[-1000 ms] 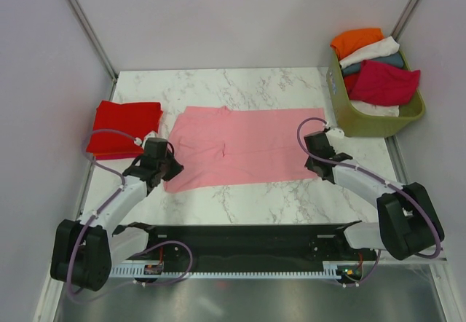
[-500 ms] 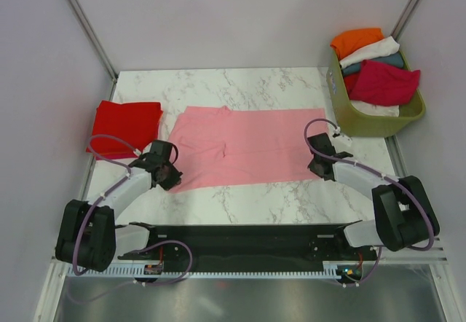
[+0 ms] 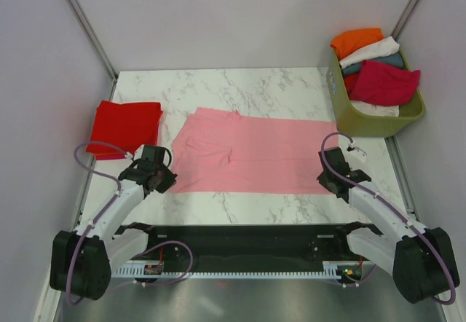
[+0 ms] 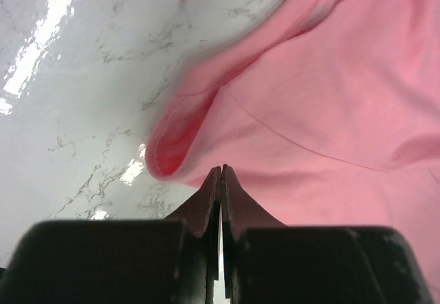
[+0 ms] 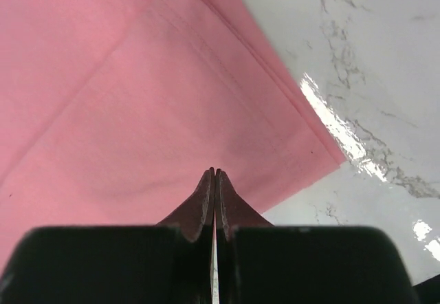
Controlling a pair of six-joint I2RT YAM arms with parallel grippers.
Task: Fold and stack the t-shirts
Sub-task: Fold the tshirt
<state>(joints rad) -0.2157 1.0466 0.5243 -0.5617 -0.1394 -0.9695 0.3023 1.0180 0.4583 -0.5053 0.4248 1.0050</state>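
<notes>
Two grips | left end effector (image 3: 165,182), right end effector (image 3: 325,182) clamped on near corners of pink t-shirt (image 3: 255,154) | spread flat, few creases

Dragged the pink t-shirt (image 3: 255,154) toward the near edge of the table (image 3: 240,85) over the last second. Pulled both near corners back together, leaving the left gripper (image 3: 162,181) and right gripper (image 3: 325,182) closer to the arm bases than before. Straightened the near hem from a slanted, uneven line into a level one. Shifted the right end of the cloth slightly further right. Exposed more bare marble beyond the far edge, now sloping nearer on the right instead of running level. Carried the crease below the collar along with the cloth. Swung the right gripper outward, the left only slightly.
</notes>
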